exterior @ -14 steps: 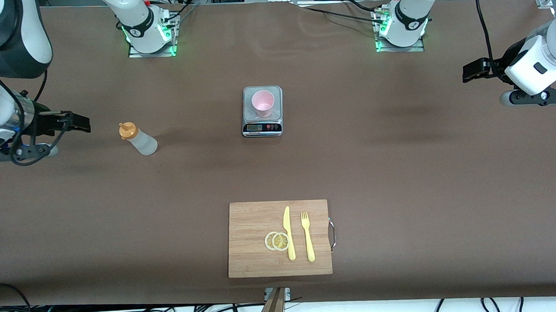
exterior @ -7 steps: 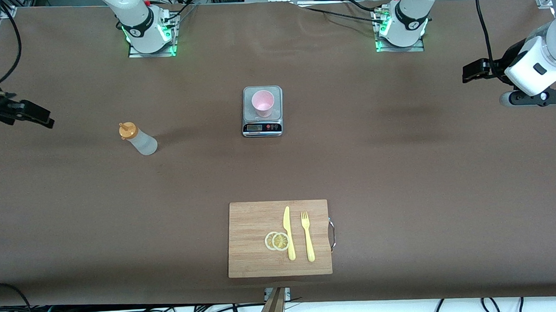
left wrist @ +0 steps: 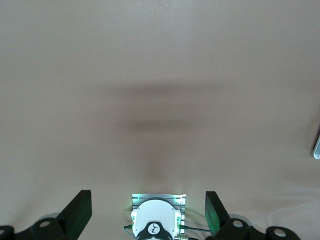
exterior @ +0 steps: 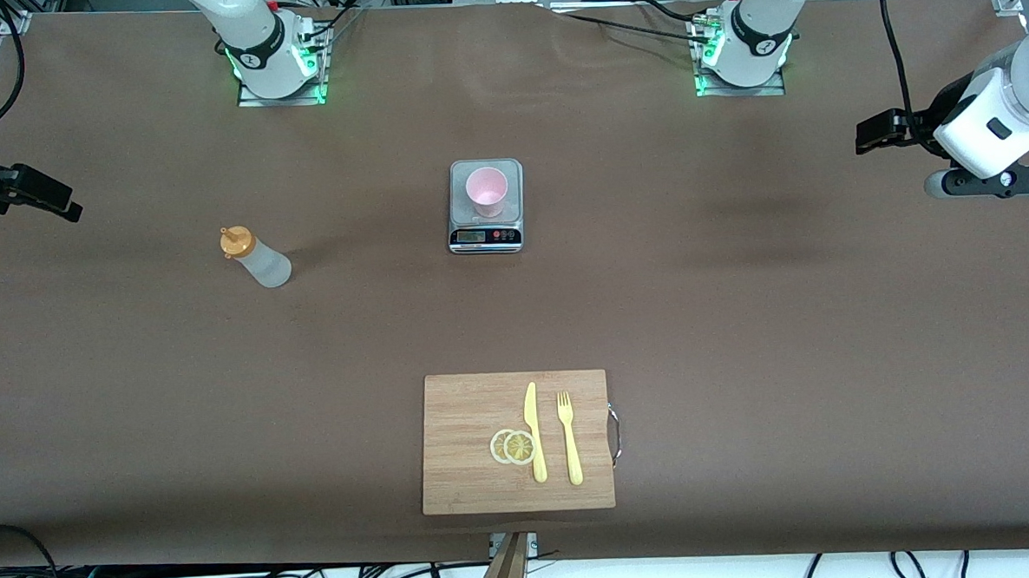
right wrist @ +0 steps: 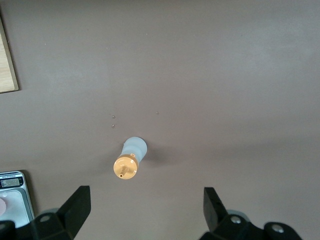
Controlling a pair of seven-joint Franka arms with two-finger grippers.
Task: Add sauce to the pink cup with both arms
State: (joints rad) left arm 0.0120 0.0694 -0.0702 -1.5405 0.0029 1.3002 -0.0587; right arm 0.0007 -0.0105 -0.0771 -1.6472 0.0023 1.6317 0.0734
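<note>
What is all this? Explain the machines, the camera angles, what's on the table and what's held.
Two white robot arms, bolted along one table edge, each end in a black two-finger hand. The large picture looks down from across the table; the two small ones come from wrist cameras. The left hand and the right hand each hover over their own end of the table, both open and empty. The sauce bottle stands toward the right arm's end. The pink cup sits on a kitchen scale mid-table. Nearer the front camera lies a wooden board with two lemon slices, a knife and a fork.
</note>
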